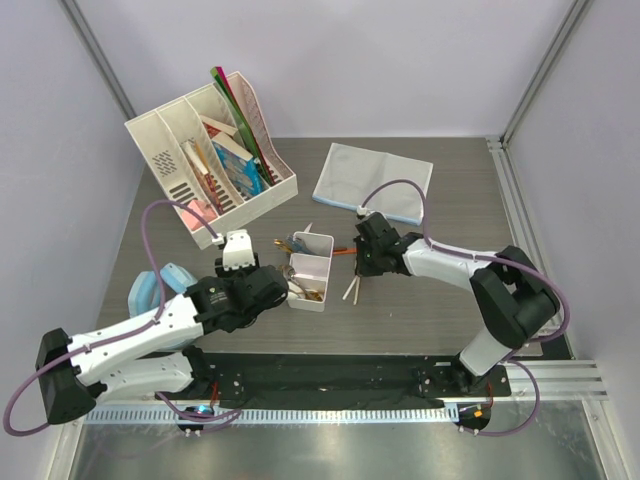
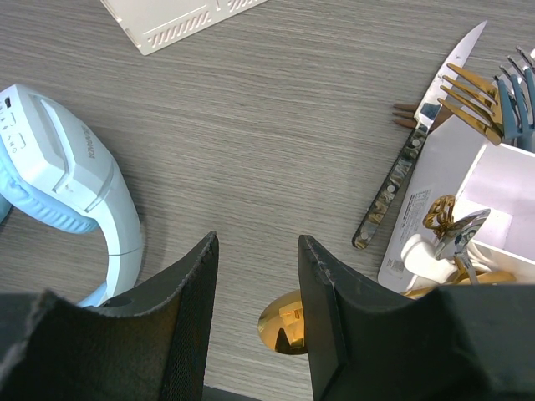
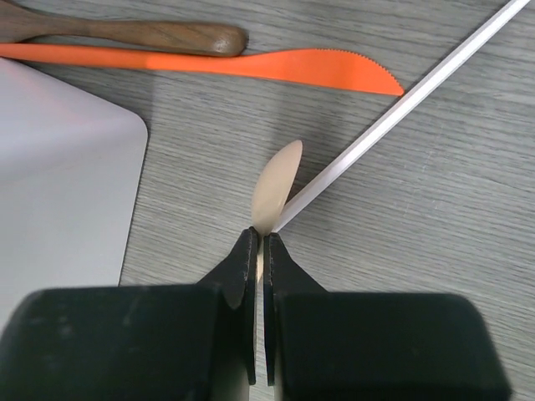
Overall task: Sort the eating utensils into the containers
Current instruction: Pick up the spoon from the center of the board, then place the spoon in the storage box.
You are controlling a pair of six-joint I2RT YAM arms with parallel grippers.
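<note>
Grey wood-grain table (image 1: 410, 322) — pale walls (image 1: 400, 60).

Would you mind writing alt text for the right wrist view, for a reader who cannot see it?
The right gripper is shut on a thin, pale beige utensil whose rounded tip pokes out ahead, beside a slanting white stick on the grey table. Beyond lie an orange knife and a wooden handle; the corner of a white container is at left.

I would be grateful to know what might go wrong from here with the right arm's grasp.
The right end effector is shut on a thin cream utensil by one narrow end, so it may twist or slip when lifted. The white stick lies against that utensil and could be dragged along or knocked away.
</note>
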